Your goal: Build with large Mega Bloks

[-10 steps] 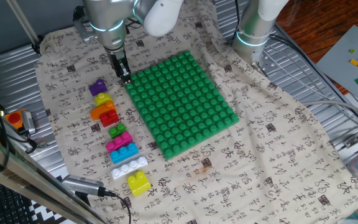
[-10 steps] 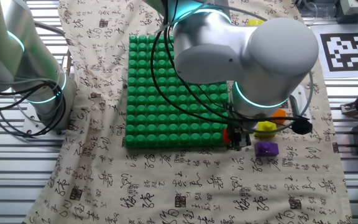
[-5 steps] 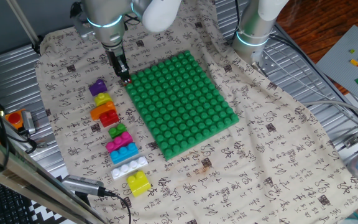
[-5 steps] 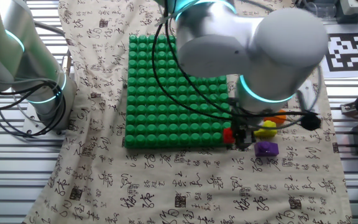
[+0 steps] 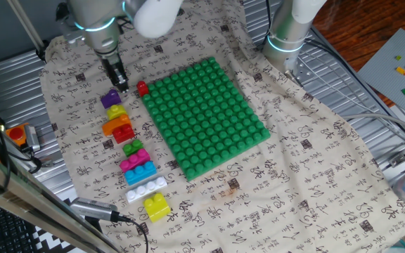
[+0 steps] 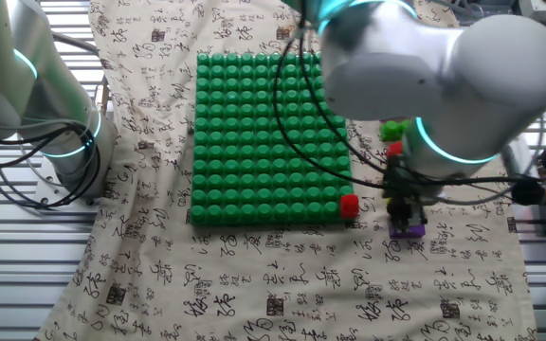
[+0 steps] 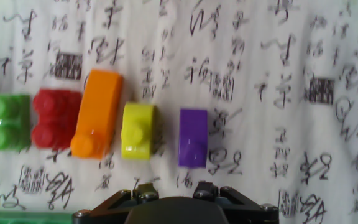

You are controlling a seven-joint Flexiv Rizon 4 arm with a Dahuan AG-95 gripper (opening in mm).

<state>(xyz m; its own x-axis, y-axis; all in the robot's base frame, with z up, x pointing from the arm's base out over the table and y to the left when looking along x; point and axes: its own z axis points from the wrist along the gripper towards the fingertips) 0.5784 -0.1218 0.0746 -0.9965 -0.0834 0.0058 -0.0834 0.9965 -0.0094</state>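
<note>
hand (image 5: 123, 87): grip state unreadable | purple brick (image 6: 408, 226): fully in view | fingertips: out of frame

Left of baseplate (image 5: 206, 116): bricks in a close row, purple brick (image 5: 110, 98) to yellow brick (image 5: 157, 206).
Baseplate corner: small red brick (image 5: 142, 88) on it.
Open cloth (image 5: 315, 176): right of baseplate.
Far edge: second arm's base (image 5: 285, 42).

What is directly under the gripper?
The gripper hangs above the purple brick, beside the yellow brick. In the hand view the fingertips are hidden, so jaw opening cannot be seen.
</note>
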